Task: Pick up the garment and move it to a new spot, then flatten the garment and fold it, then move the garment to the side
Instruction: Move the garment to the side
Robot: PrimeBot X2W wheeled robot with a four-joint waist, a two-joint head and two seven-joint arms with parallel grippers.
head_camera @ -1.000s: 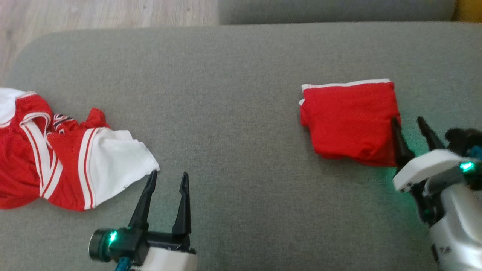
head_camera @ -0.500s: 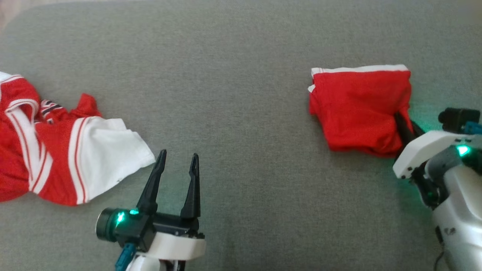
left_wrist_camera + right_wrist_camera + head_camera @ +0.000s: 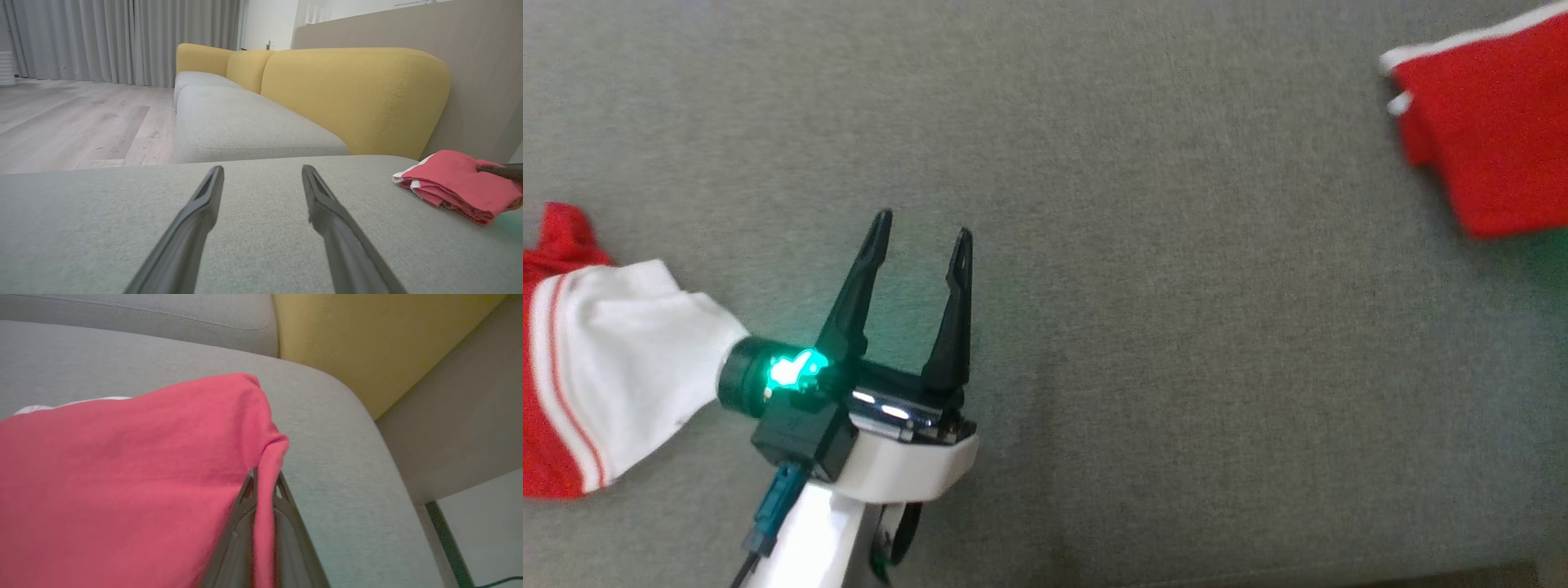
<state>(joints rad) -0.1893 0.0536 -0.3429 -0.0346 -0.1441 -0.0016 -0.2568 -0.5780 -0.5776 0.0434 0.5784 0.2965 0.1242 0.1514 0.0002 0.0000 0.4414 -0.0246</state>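
1. The right gripper is clenched on a raised ridge of red cloth at the garment's edge, with the fabric standing up between the two fingers.
2. I cannot tell whether that pinch takes every folded layer or just the top one.
3. The left gripper is released, its fingers spread and empty, and it hovers over bare cushion pointing to 12 o'clock in the head view.
4. The garment lies folded on the cushion at 2 o'clock from the left gripper and well apart from it.
5. The step in hand looks like the last one, carrying the folded garment off to the side.
6. To do it well, I would keep the lift low, or slide the stack along the cushion, so the lower layers trail flat rather than hang and fall open.
7. A slow, steady pull away from the folds should hold the shape, while a jerk could peel the top layer off.
8. In the head view the white-trimmed edge faces 12 o'clock and runs roughly along the 8-to-2 line.
9. The frame cuts off the garment's right part, so its long axis cannot be judged surely, though it seems to follow that trim.
10. In the left wrist view the garment sits flat in layers, its trimmed end toward 9 o'clock.
11. A second jersey, red and white, lies crumpled at 9 o'clock, just beside the left wrist.
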